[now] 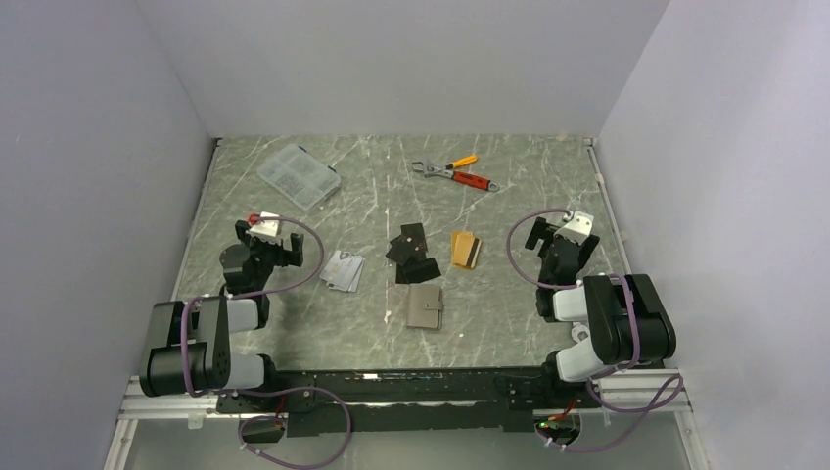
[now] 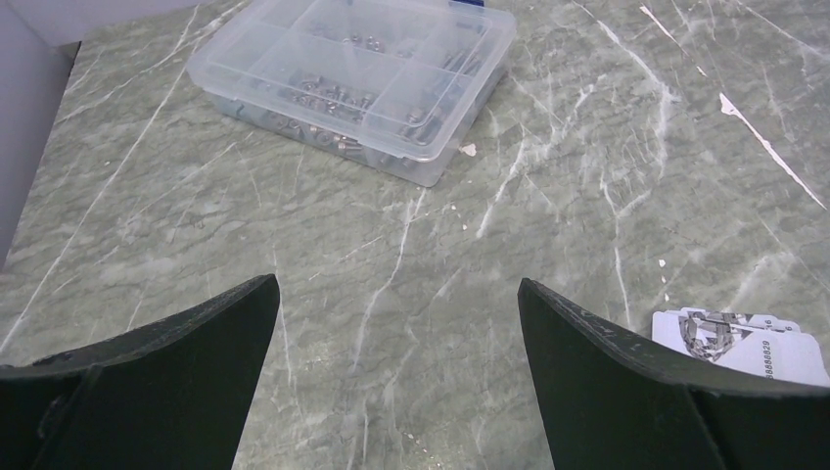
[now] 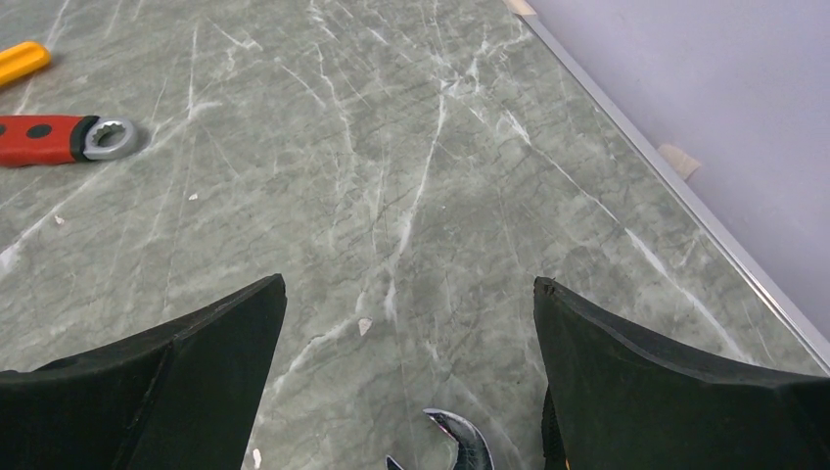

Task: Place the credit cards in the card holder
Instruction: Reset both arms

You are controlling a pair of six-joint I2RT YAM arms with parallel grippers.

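Observation:
The card holder (image 1: pixel 425 306) is a closed taupe-grey wallet lying at the table's middle front. Black cards (image 1: pixel 411 253) lie fanned just beyond it. Orange-gold cards with a dark stripe (image 1: pixel 465 249) lie to their right. Silvery-grey cards (image 1: pixel 343 270) lie to the left; one corner shows in the left wrist view (image 2: pixel 739 343). My left gripper (image 1: pixel 269 240) (image 2: pixel 398 284) is open and empty, left of the silvery cards. My right gripper (image 1: pixel 558 235) (image 3: pixel 409 282) is open and empty, right of the orange-gold cards.
A clear compartment box (image 1: pixel 299 176) (image 2: pixel 357 73) with small metal parts stands at the back left. An orange-handled wrench and pliers (image 1: pixel 455 174) (image 3: pixel 59 137) lie at the back middle. A curved shiny metal piece (image 3: pixel 460 446) shows below my right gripper. The table's right rim (image 3: pixel 685 196) meets the wall.

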